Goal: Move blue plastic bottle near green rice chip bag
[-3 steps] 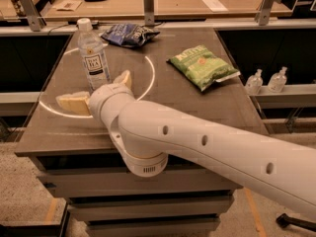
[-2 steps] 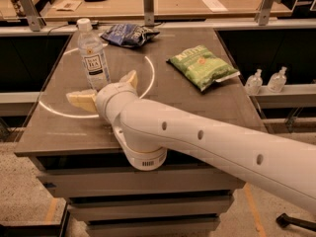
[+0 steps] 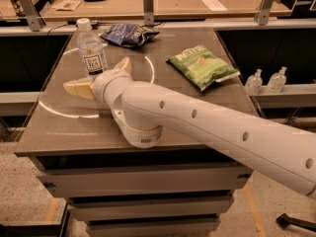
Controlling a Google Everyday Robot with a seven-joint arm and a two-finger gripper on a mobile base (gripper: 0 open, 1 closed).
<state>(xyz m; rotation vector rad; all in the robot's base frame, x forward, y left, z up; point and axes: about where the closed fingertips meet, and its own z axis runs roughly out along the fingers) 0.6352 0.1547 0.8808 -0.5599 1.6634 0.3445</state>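
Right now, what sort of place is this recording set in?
Probably a lab or workshop: long workbenches behind the table, and pump bottles on a side ledge. The gripper is open by the blue plastic bottle.

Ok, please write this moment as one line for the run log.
bottle: upright, ungripped | pincer: open, at bottle's base | green bag: flat, well apart from bottle | step: pre-grasp

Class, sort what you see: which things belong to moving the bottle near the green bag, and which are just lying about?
For the job: blue plastic bottle; green rice chip bag; hand, open, just in front of the bottle.

Lying about: dark blue chip bag; two small pump bottles on the side ledge.
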